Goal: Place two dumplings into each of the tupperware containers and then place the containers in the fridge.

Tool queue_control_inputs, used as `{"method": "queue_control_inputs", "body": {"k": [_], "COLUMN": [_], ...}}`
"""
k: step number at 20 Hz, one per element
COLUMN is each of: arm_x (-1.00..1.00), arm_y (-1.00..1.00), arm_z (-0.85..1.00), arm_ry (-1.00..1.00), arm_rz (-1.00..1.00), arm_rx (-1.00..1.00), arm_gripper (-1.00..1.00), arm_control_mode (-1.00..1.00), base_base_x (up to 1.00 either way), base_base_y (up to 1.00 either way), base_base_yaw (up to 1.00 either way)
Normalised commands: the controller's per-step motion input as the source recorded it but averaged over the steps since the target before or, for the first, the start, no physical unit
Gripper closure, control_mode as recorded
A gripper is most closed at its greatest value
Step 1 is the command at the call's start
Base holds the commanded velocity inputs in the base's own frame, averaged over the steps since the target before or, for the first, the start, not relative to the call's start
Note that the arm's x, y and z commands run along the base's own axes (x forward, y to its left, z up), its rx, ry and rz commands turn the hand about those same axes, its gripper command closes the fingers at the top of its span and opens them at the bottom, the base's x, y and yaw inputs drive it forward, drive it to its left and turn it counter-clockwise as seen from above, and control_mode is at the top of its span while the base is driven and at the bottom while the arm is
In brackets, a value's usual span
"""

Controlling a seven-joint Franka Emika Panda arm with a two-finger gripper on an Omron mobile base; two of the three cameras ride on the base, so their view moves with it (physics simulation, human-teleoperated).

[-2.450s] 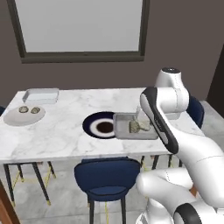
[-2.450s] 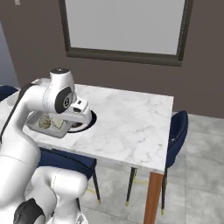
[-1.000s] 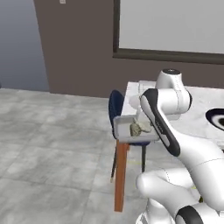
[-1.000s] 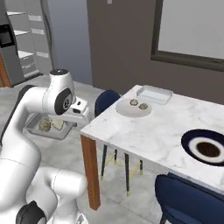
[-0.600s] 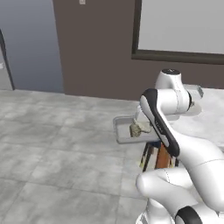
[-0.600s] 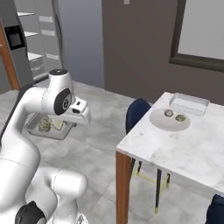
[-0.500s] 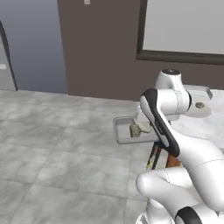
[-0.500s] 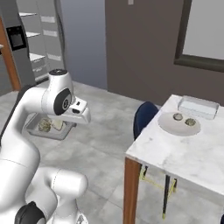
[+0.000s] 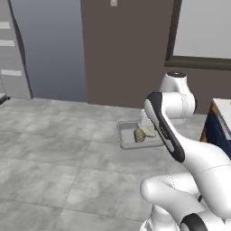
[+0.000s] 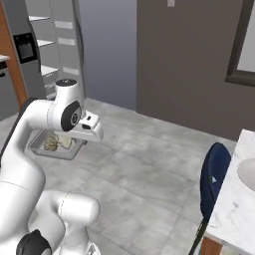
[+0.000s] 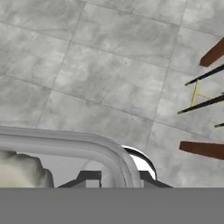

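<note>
Out over the grey floor, clear of any surface, the tupperware container (image 9: 128,134) hangs level in the pincer (image 11: 114,177), which is nearly closed and pinches the tray's rim at its near corner. Two dumplings (image 9: 143,133) lie together in the container, toward the end nearer the arm; the hand view shows a pale lump of one just inside the curved rim. In the left base view the tray's long axis runs roughly across the picture, with the free end pointing left, away from the arm.

The fridge (image 10: 37,47) matters most for what comes next. In the right base view it stands at the far left, its white inner shelves (image 10: 51,69) visible, beyond and somewhat above the carried container. So the goal lies ahead and to the robot's left, still well apart from the tray. My reading is that the base must close that gap before the arm can slide the container onto a shelf, free end leading.
</note>
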Motion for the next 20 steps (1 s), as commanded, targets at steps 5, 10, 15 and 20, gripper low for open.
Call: {"method": "queue_control_inputs", "body": {"k": [5,10,15,20], "arm_x": [0.00,0.00,0.00,0.00], "arm_y": [0.00,0.00,0.00,0.00], "arm_z": [0.00,0.00,0.00,0.00], "arm_ry": [0.00,0.00,0.00,0.00], "arm_rz": [0.00,0.00,0.00,0.00], "arm_rx": [0.00,0.00,0.00,0.00], "arm_gripper": [1.00,1.00,1.00,1.00], "arm_control_mode": [1.00,1.00,1.00,1.00], "base_base_x": [1.00,1.00,1.00,1.00], "base_base_y": [1.00,1.00,1.00,0.99], "base_base_yaw": [0.00,0.00,0.06,0.08]}}
